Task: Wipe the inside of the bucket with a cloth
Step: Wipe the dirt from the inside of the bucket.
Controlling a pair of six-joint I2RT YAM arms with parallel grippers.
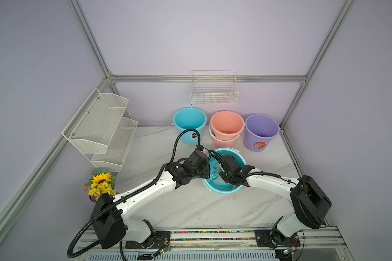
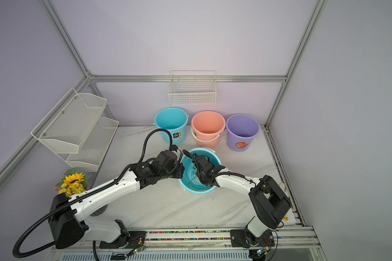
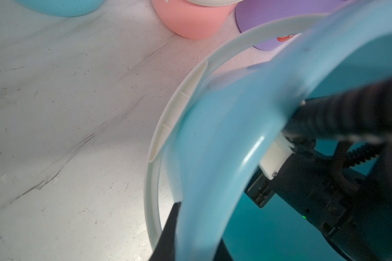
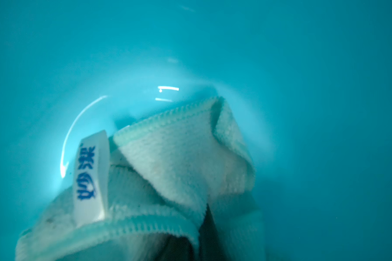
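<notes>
1. Bucket (image 1: pixel 220 189) sits mid-frame in both top views, on the counter (image 1: pixel 190 208), just below the row of three buckets (image 1: pixel 226 126).
2. Left pincer (image 1: pixel 206 174) is clamped on the rim's left edge, steadying it.
3. Right pincer (image 4: pixel 197 241) is down inside the bucket, closed on the cloth (image 4: pixel 179 158).
4. Cloth bunches ahead of that pincer, toward the bucket floor at frame centre. The surrounding walls probably want wiping next.

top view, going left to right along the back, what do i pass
white mesh rack → light blue bucket → pink bucket → purple bucket
</notes>
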